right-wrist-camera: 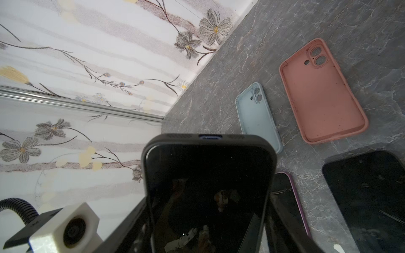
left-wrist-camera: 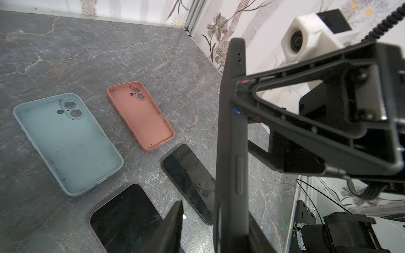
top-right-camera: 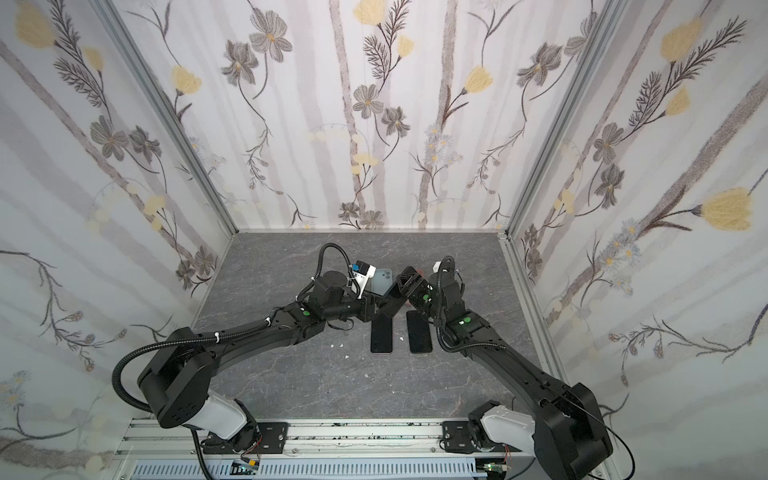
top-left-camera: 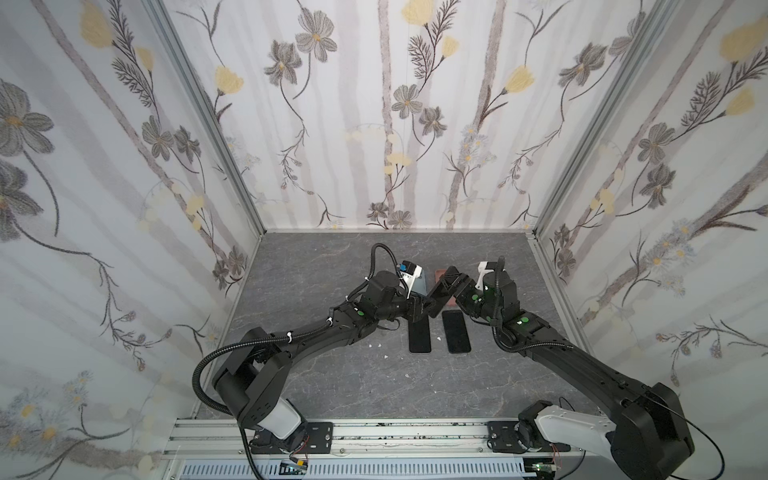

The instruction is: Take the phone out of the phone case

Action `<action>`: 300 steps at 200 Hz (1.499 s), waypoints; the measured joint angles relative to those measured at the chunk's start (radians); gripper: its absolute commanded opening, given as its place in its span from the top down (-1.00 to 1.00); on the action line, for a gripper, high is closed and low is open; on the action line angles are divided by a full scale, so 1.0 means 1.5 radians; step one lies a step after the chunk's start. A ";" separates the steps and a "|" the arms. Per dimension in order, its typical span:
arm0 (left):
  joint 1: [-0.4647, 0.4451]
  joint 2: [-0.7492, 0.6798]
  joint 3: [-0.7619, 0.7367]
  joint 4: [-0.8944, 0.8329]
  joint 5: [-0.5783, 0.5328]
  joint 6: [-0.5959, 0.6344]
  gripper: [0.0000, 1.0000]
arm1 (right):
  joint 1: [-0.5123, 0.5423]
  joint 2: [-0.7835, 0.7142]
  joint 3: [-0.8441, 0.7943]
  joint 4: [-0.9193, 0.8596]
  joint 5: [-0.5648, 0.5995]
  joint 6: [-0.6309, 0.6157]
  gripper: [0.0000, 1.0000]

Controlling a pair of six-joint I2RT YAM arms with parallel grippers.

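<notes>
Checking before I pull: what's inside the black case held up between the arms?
A phone with a dark screen fills the black case; its blue edge shows at the port cutout. Its back is covered.

Black phone case (left-wrist-camera: 232, 131), pale blue case (left-wrist-camera: 68, 142), pink case (left-wrist-camera: 140, 116), and a grey, pale-veined tabletop (left-wrist-camera: 87, 54).

Grey marble-look tabletop (left-wrist-camera: 87, 43), four pieces laid out flat, and they're all apart!

At the back, a pale blue soft phone case (left-wrist-camera: 68, 142) and a salmon-pink phone case (left-wrist-camera: 140, 116) lie hollow side up. Nearer the front lie a bare purple-rimmed phone (left-wrist-camera: 125, 219) and a bare black phone (left-wrist-camera: 188, 181), screens up. Tiny white scraps (top-left-camera: 378, 345) lie scattered nearby.
</notes>
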 measured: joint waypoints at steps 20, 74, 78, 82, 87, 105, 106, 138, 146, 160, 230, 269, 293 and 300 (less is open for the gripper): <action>0.000 0.005 0.004 0.002 0.002 0.004 0.56 | -0.001 0.001 0.000 0.000 0.002 0.000 -0.12; -0.003 0.008 0.020 -0.008 0.017 0.017 0.91 | -0.002 -0.001 0.003 -0.004 0.017 -0.003 -0.67; -0.003 0.008 0.023 -0.010 0.017 0.018 0.94 | -0.002 -0.002 0.005 -0.006 0.019 -0.005 -0.76; -0.003 0.008 0.027 -0.012 0.017 0.019 0.96 | -0.002 -0.004 0.007 -0.008 0.022 -0.011 -0.83; -0.003 0.008 0.033 -0.017 0.013 0.016 1.00 | -0.002 -0.008 0.009 -0.008 0.025 -0.014 -0.97; -0.001 0.009 0.055 -0.047 -0.021 0.009 1.00 | -0.002 -0.031 0.026 -0.008 0.047 -0.043 -0.99; -0.001 0.009 0.056 -0.048 -0.023 0.009 1.00 | -0.002 -0.032 0.026 -0.009 0.048 -0.044 -0.99; 0.002 -0.004 0.073 -0.077 -0.073 0.009 1.00 | -0.003 -0.071 0.052 -0.016 0.122 -0.126 -0.99; 0.002 -0.009 0.076 -0.082 -0.080 0.012 1.00 | -0.003 -0.081 0.052 -0.016 0.136 -0.156 -0.99; 0.003 -0.017 0.079 -0.085 -0.100 0.026 1.00 | -0.003 -0.097 0.053 -0.014 0.154 -0.211 -0.99; 0.059 -0.053 0.064 -0.091 -0.067 0.078 1.00 | -0.030 -0.134 0.141 -0.067 0.083 -0.477 -0.99; 0.115 -0.079 0.058 -0.091 0.019 0.058 1.00 | -0.032 -0.138 0.184 -0.094 0.005 -0.569 -0.99; 0.145 -0.107 0.046 -0.091 0.086 0.073 1.00 | -0.058 -0.137 0.201 -0.098 -0.047 -0.595 -0.99; 0.156 -0.115 0.042 -0.091 0.102 0.081 1.00 | -0.072 -0.137 0.207 -0.098 -0.070 -0.599 -0.99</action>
